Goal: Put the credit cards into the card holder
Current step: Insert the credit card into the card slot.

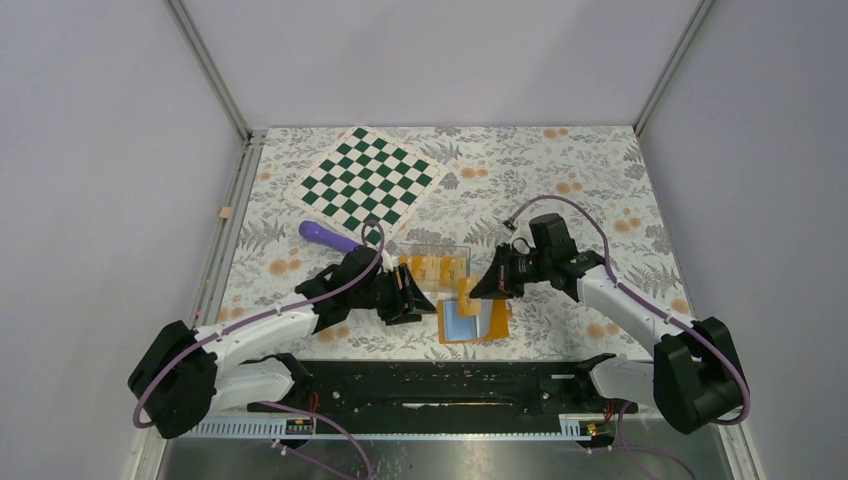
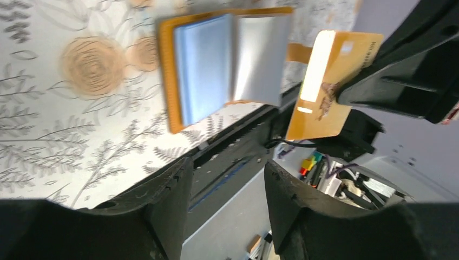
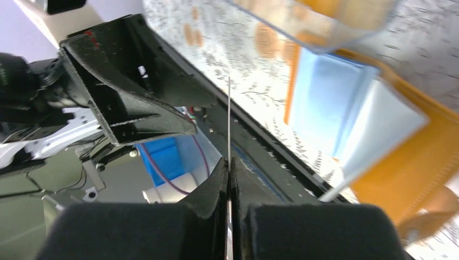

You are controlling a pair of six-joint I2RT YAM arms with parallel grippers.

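The card holder (image 1: 478, 322) lies open on the flowered table (image 1: 600, 180), close to its near edge and between the 2 arms. Its orange cover is down and its light-blue and grey inside faces up. The grey leaf (image 3: 379, 124) seems to lift a little off the blue side, which would leave a mouth for a card to enter. The right gripper (image 1: 484, 284) hangs just over the holder's far edge, its fingers (image 3: 214, 189) pressed together on 1 orange credit card (image 2: 330, 81). It pinches the card near the middle of 1 long side, so most of its width juts free, a grip that suits sliding the free long side into a slot. From the right wrist the card shows only as a thin edge-on line, so it is held on edge to that camera; I cannot tell whether its tip touches the holder yet. The left gripper (image 2: 227, 184) sits low just to the left of the holder and points at it, its fingers spread with nothing between them. It is probably placed there to pin or steady the wallet during insertion. More orange cards (image 1: 425, 268) wait in a clear box (image 1: 447, 252) just behind the holder, so the task looks to be at an early or middle stage.
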